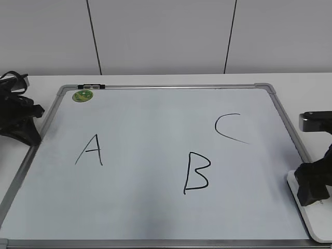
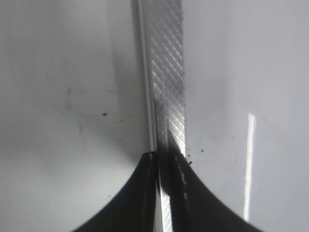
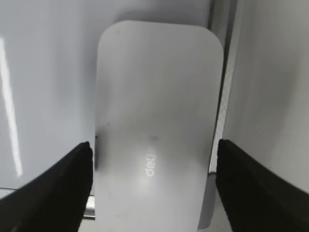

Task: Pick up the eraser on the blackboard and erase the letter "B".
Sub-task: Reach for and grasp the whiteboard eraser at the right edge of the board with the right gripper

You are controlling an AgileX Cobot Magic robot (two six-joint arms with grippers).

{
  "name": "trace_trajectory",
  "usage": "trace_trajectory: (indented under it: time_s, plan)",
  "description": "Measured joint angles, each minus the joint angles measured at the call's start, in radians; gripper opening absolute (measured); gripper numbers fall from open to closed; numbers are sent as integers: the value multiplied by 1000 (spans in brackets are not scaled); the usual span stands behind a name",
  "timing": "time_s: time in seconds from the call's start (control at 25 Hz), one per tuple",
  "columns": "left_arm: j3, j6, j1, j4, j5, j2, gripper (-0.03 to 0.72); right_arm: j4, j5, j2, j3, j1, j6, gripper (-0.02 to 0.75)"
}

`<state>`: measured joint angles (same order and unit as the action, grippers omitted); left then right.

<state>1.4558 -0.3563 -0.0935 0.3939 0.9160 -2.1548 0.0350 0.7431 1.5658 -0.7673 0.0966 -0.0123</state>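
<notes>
The blackboard (image 1: 150, 119) lies flat on the table, white with a silver frame. The letter "B" (image 1: 196, 173) is drawn in black right of the board's middle, toward the front. The white eraser (image 1: 313, 220) lies at the board's right front edge, over the frame. In the right wrist view the eraser (image 3: 157, 96) fills the middle, with small print on top. My right gripper (image 3: 154, 145) is open, one finger on each side of the eraser, low over it. My left gripper (image 2: 166, 157) is shut and empty over the board's left frame (image 2: 166, 72).
A black "A" (image 1: 91, 150) is on the board's left and a black "C" (image 1: 228, 128) at the upper right. A small round green magnet (image 1: 82, 95) sits at the top left corner. A small black and white piece (image 1: 91, 86) rests on the top frame.
</notes>
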Motion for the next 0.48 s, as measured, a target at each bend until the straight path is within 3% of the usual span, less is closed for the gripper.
trace_trajectory:
  time_s: [0.48]
  plan:
    - [0,0,0,0,0,0,34,8,-25,92,-1,0,1,582]
